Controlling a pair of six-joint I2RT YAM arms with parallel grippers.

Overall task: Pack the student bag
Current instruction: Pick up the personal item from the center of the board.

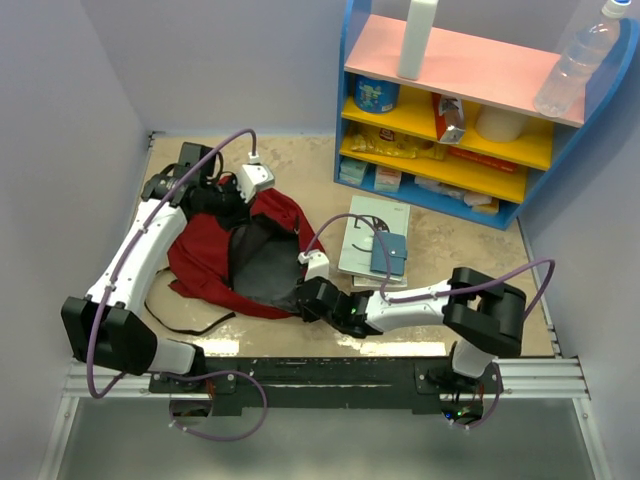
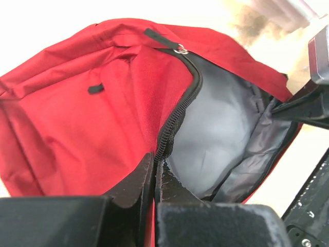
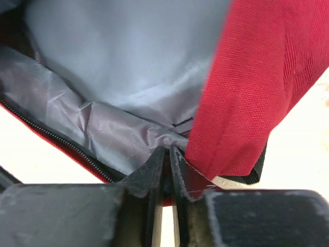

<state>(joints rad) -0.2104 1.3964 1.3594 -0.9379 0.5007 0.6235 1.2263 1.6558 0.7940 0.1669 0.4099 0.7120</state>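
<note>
The student bag [image 1: 205, 250], dark red with grey lining, lies open on the table's left half. My left gripper [image 1: 236, 205] is at the bag's far rim, shut on the zipper edge [image 2: 177, 116] of the opening; its fingertips [image 2: 156, 160] pinch the black zipper with red cloth on one side and lining on the other. My right gripper [image 1: 303, 293] is at the near right rim. There its jaws [image 3: 168, 153] are closed on the grey lining [image 3: 118, 92] beside a red flap [image 3: 257, 77]. Between the two grippers the bag's mouth gapes.
A stack of books [image 1: 372, 222] with a small blue one [image 1: 388, 255] on top lies just right of the bag. A blue shelf unit [image 1: 455, 110] with packets, a white bottle and a clear bottle stands at the back right. Black straps [image 1: 190, 325] trail toward the near edge.
</note>
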